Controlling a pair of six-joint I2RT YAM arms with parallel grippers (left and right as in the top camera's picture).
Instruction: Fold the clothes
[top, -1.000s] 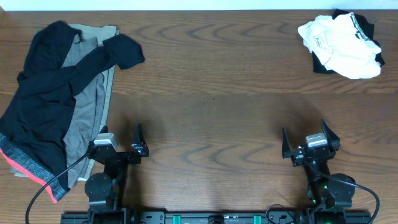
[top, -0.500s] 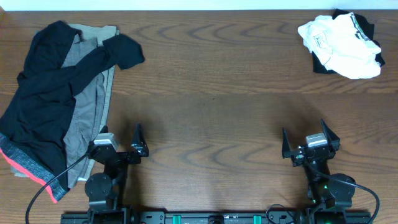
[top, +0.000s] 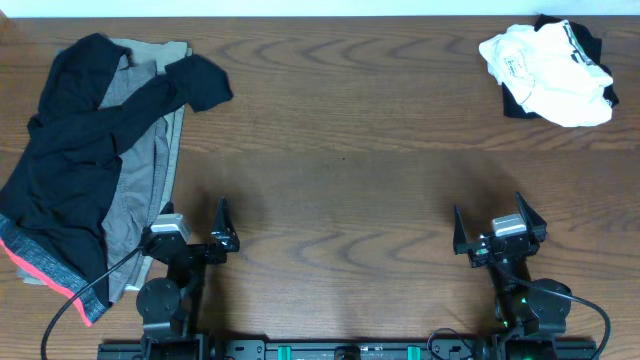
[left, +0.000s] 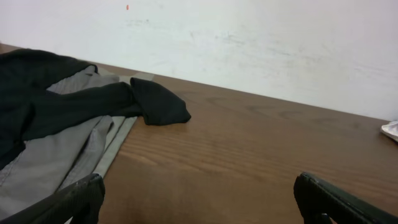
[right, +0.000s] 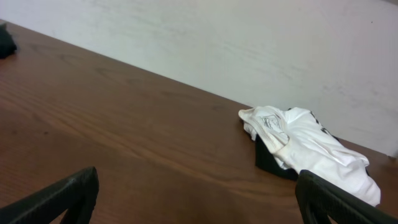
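Jaws spread and empty on left gripper (left: 199, 193) and right gripper (right: 199, 193). Grabbing the leggings (top: 70, 170), you may drag the grey garment (top: 140, 190) underneath.

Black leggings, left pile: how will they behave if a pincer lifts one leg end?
Probably floppy: the black leggings lie crumpled and draped, so the rest would likely hang and trail. They overlie a grey garment, which may drag along. Likely light, being thin fabric lying flat.

Counted on one bench (top: 340, 150): one leggings (top: 70, 170), one grey garment (top: 140, 190), one white garment (top: 545, 65), one black garment (top: 520, 103) beneath it, two pincers, left pincer (top: 188, 228) and right pincer (top: 492, 225).
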